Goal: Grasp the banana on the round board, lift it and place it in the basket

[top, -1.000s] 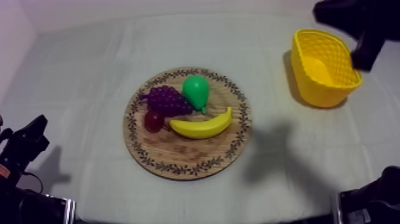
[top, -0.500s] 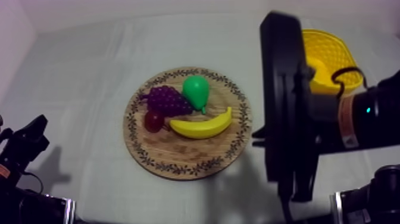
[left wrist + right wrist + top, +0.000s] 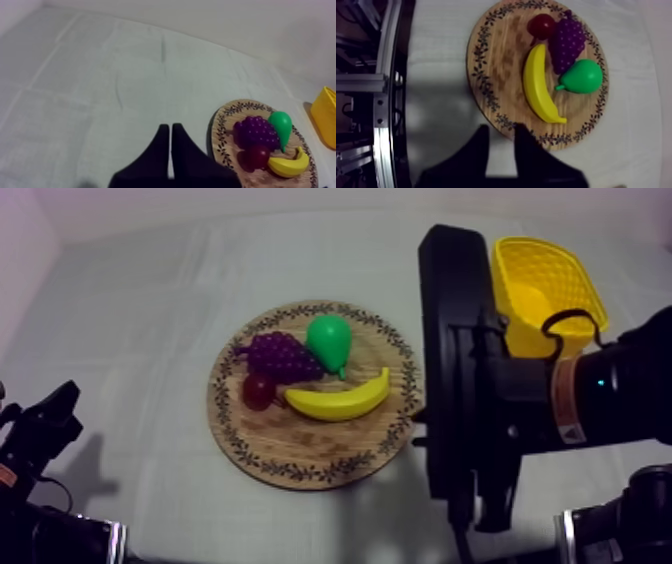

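Banana (image 3: 340, 401) lies on the wooden board (image 3: 300, 475) at centre frame, just beside the pear (image 3: 328, 340) and grapes (image 3: 280, 356). Yellow basket (image 3: 545, 263) stands upper right, partly behind the right arm (image 3: 455, 368). Right tool (image 3: 501, 131) is open and empty, apparently above the board's rim near the banana's tip. Left tool (image 3: 170, 127) is closed on nothing, over bare surface (image 3: 150, 308).

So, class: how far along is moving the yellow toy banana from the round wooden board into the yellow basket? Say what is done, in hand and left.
Done: nothing yet; the curved yellow toy banana lies on the round wooden board. In hand: the right gripper hovers open at the board's rim; the left gripper rests shut, away from the board. Left: grasp, lift, carry to the yellow basket, release.
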Motion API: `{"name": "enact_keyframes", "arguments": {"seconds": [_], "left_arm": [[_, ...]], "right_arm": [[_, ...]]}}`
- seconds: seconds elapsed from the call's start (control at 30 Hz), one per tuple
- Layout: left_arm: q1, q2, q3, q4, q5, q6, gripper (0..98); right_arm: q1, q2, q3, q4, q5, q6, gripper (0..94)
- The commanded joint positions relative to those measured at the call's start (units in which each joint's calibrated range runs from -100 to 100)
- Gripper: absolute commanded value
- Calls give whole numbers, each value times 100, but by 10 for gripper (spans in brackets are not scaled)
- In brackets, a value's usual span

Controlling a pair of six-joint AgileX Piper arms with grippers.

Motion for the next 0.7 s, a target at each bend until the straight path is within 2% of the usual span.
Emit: {"name": "enact_keyframes", "arguments": {"seconds": [0.0,0.07,0.13,0.5,0.67], "left_arm": [[1,0,-3,4,-1,-1,1],[1,0,-3,4,-1,0,1],[1,0,-3,4,-1,-1,1],[1,0,-3,4,-1,2,1],[1,0,-3,4,-1,0,1]], "right_arm": [[33,14,21,33,-95,-94,467],[58,29,34,49,-173,-113,545],[84,52,46,57,-247,-124,560],[227,502,15,84,-691,-144,554],[459,1030,-298,-137,-914,87,554]]}}
